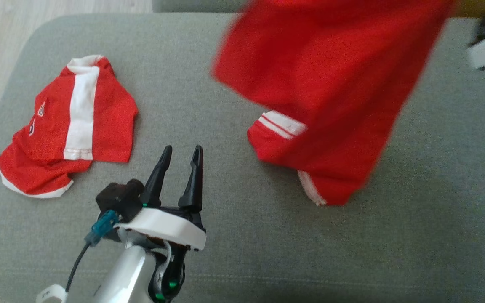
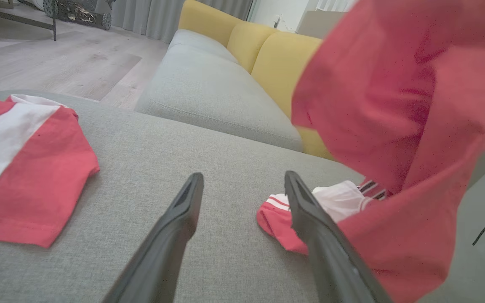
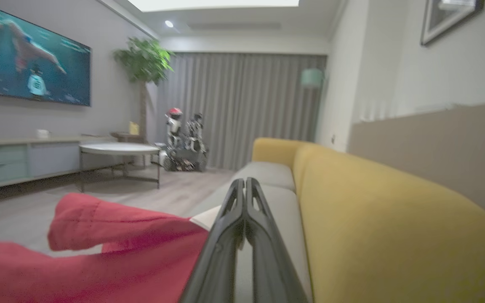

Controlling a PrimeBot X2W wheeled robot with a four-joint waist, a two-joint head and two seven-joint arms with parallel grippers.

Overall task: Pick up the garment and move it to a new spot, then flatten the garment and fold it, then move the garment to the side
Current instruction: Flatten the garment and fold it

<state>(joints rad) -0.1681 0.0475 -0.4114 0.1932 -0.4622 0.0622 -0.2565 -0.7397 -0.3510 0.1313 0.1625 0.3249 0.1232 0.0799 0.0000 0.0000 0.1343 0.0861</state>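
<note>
– How far can the task be judged to have got?

– Only the first step is under way. The garment (image 1: pixel 331 84) is raised above the grey seat (image 1: pixel 242 252) on the robot's right, and its lowest folds, with a white-trimmed cuff, appear to drag on the cushion. It has not yet been set down at a new spot. Flattening, folding and the move to the side are all left to be done.

– By what is it held?

– The right claw (image 3: pixel 242 182) is seen clenched, finger against finger, with red cloth (image 3: pixel 99 252) bunched just beside and below it. The cloth is judged to be pinched there, though the pinch itself is hidden. The left claw (image 1: pixel 182 148) is released, its jaws spread wide over bare cushion, and nothing is touched by it.

– How does the garment look?

– Bright red, thin and limp, with narrow white bands at the cuff and hem. It hangs in loose, uneven drapes and is smeared by motion blur in the head view. From the left wrist it (image 2: pixel 394 105) is seen rumpled, with nothing laid flat.

– And the other red piece?

– A second garment (image 1: pixel 70 126), red with a white stripe, lies well apart on the left of the seat, partly folded.
</note>
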